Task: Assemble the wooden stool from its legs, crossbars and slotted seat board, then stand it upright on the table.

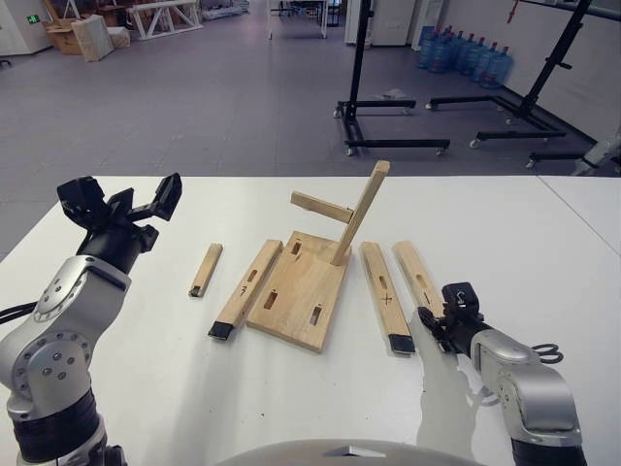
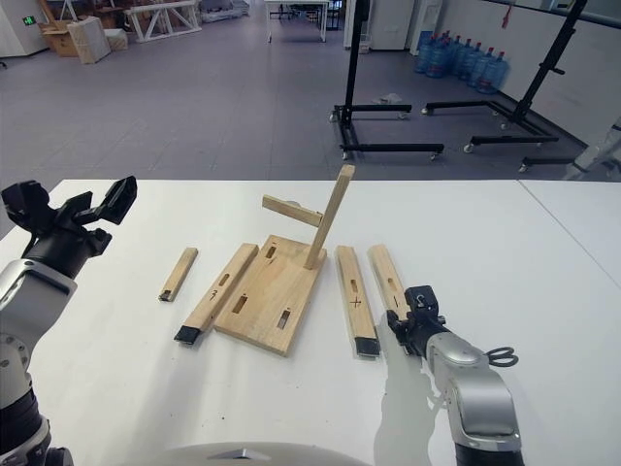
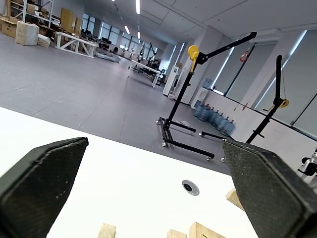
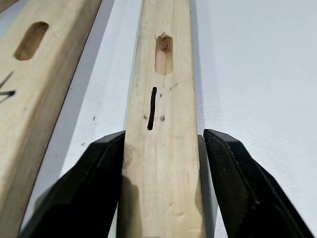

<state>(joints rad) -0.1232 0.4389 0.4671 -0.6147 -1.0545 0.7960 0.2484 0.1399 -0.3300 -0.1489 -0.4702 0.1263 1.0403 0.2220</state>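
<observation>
Background legend: black wheeled stands [image 1: 390,109] on the grey floor [image 1: 213,97] at 1 o'clock; blue water bottles [image 1: 466,53] behind them against the wall; wooden crates [image 1: 89,37] at 11 o'clock.

Desk [image 1: 291,388] is viewed from above by both head eyes, faced forward and down; the same spread is shared, slightly offset. Left wrist view is aimed level across the desk toward the floor [image 3: 59,84] beyond. Right wrist view is held close over one leg [image 4: 161,148].
</observation>
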